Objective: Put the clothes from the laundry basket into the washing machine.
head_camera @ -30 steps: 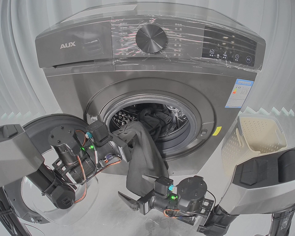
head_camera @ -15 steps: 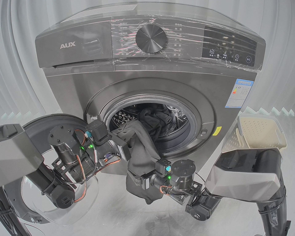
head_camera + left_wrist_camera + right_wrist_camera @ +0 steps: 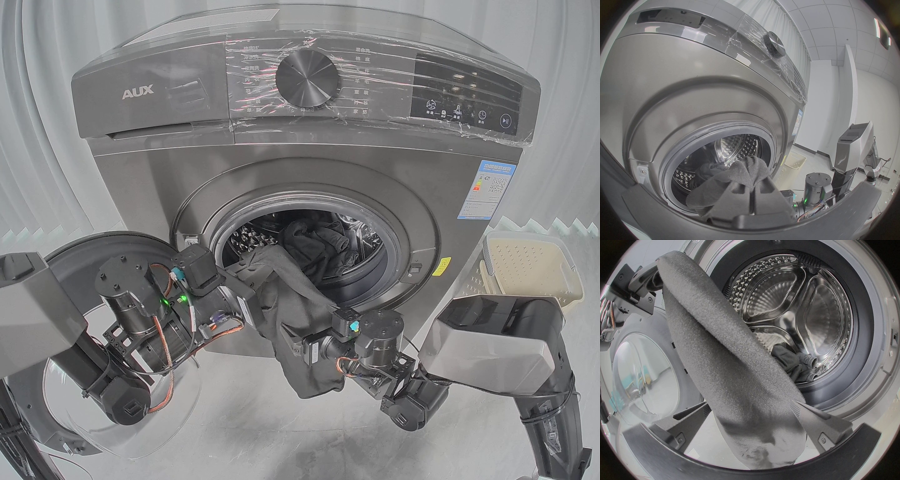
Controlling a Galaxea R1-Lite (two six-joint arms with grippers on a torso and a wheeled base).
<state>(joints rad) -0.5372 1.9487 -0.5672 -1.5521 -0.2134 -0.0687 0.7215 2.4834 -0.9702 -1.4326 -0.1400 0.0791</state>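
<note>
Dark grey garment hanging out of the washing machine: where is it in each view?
Head view: garment hangs out of the steel drum, centre.
Left wrist view: garment bunched in the left claw, before the drum.
Right wrist view: garment draped across the foreground.
Shared landmark: the steel drum.

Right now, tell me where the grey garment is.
Head view, centre: the grey garment hangs before the open washing machine, pinched by the left gripper, draped across the right gripper.

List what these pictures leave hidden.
Basket contents: head view, right arm and its own wall cover the inside.
Right pincer tips: head view, buried behind the garment.
Part of the drum: right wrist view, garment hangs across it.
</note>
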